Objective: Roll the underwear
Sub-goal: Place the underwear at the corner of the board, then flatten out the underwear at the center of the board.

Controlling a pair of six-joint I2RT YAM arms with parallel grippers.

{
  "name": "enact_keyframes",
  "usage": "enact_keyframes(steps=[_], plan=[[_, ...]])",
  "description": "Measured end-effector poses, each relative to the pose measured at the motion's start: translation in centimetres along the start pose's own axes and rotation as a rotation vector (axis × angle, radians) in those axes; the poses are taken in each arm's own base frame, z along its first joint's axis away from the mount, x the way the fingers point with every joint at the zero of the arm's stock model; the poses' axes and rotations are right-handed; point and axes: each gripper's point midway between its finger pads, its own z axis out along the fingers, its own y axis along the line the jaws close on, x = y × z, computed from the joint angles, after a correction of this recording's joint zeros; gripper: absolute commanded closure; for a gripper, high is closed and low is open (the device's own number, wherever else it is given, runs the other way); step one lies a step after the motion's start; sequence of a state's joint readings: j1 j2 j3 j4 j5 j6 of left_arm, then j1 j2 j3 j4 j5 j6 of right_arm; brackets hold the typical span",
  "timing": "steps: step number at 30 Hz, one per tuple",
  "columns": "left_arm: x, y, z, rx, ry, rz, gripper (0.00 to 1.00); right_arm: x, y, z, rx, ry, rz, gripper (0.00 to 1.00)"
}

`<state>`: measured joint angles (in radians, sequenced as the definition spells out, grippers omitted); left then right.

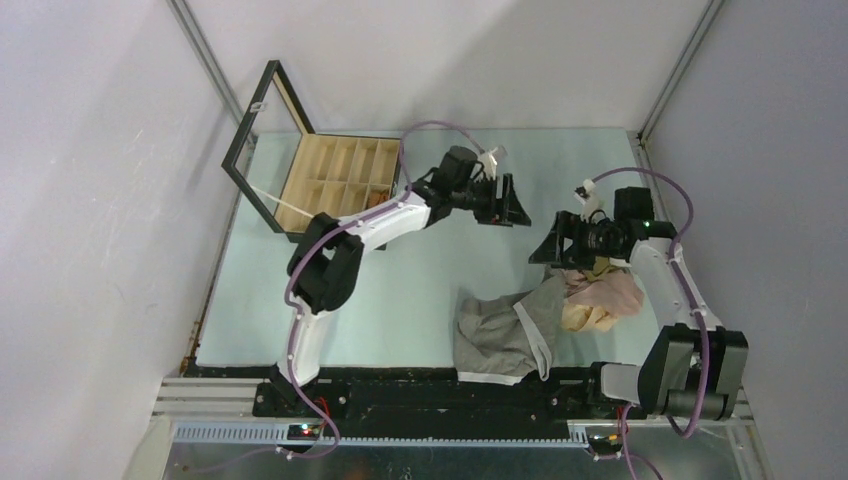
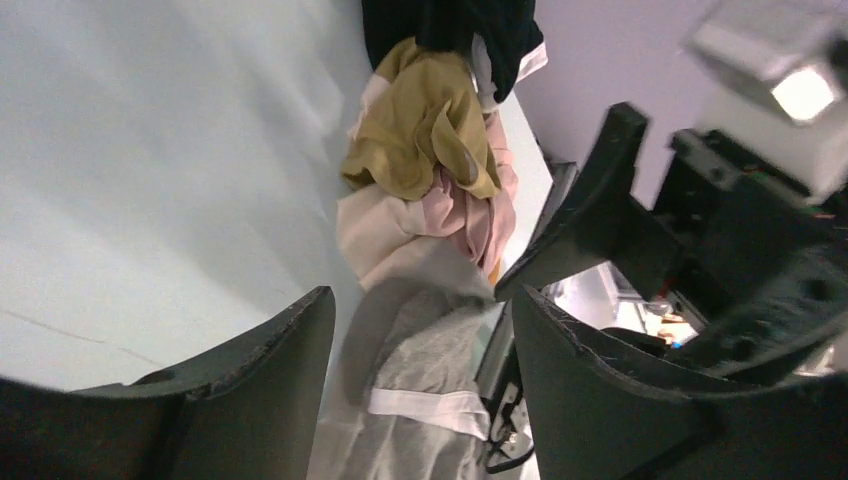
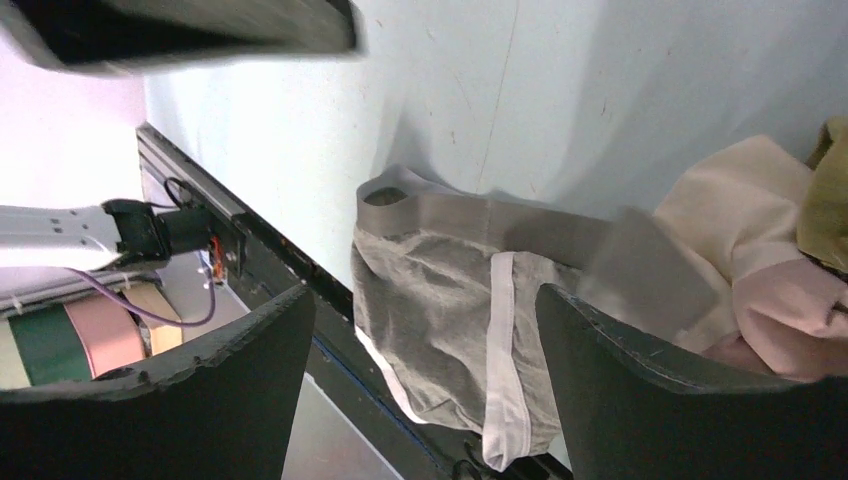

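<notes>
Grey cotton underwear [image 1: 500,335] lies crumpled on the table [image 1: 380,300], below the right gripper [image 1: 553,248] on its base side and not far from the left gripper [image 1: 507,205]. Both grippers are spread and empty.

Orientation: the waistband looks turned toward the grippers, the leg openings toward the black rail [image 1: 400,385]. The long axis runs roughly parallel to that rail.

Risks:
- The near hem overlaps the rail, so a drag could snag it or pull it off.
- The corner nearest the right gripper touches the pile of other underwear [image 1: 600,300], so a lift may carry neighbours along.
</notes>
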<state>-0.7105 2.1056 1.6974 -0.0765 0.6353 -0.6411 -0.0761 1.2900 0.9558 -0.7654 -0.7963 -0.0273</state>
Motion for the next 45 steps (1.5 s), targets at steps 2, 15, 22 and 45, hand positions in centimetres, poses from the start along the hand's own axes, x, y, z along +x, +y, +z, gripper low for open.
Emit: enact_keyframes(steps=[2, 15, 22, 45], plan=[[1.5, 0.2, 1.3, 0.000, 0.030, -0.066, 0.31, -0.4, 0.1, -0.7, -0.002, -0.033, 0.008, 0.15], [7.9, -1.9, 4.4, -0.013, 0.160, -0.141, 0.30, -0.8, -5.3, -3.6, 0.222, -0.113, 0.214, 0.29], [8.9, -2.0, 6.3, -0.136, 0.140, -0.095, 0.35, -1.2, -7.3, -5.4, 0.283, -0.175, 0.320, 0.28], [9.6, -0.8, 9.9, -0.199, 0.138, 0.047, 0.98, -1.1, -7.7, -8.3, 0.327, -0.304, 0.410, 0.28]])
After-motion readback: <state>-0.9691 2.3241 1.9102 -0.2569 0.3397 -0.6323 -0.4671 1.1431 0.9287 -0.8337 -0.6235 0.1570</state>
